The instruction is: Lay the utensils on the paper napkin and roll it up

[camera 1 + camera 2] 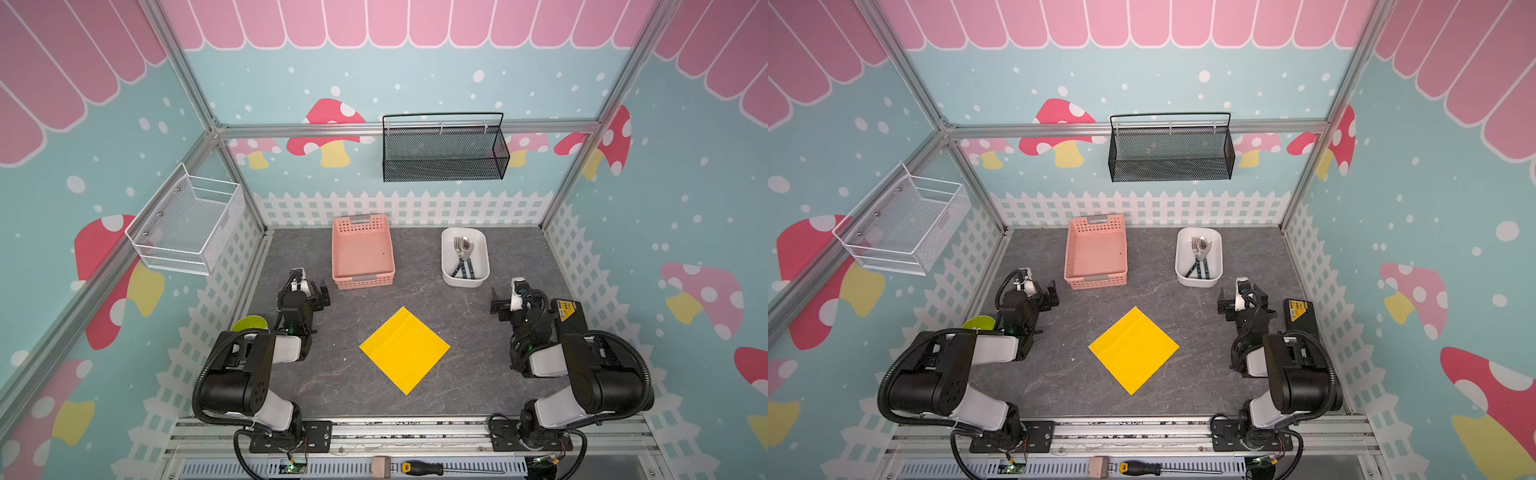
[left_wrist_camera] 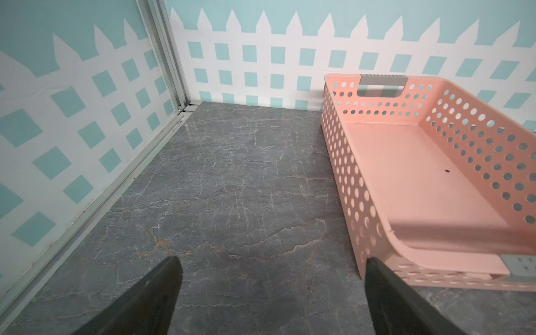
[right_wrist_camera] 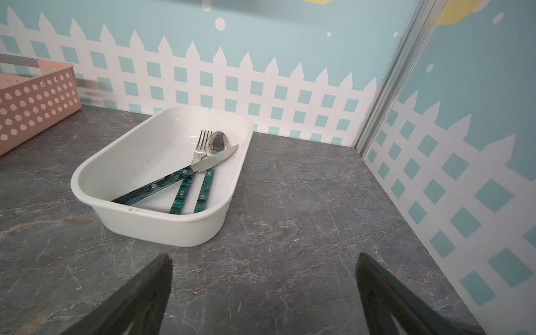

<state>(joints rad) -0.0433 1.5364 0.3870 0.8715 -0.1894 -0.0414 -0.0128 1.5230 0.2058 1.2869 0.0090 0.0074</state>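
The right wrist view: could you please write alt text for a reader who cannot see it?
A white tub on a grey table holds a fork, spoon and knife with teal handles, the knife lying across the other two. The right gripper, jaws open, is short of the tub.

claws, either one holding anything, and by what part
Nothing held. Left claw and right claw both open, empty; utensils lie in the white tub.

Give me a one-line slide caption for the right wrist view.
Open right gripper faces a white dish holding the fork, spoon and knife; pink basket nearby.
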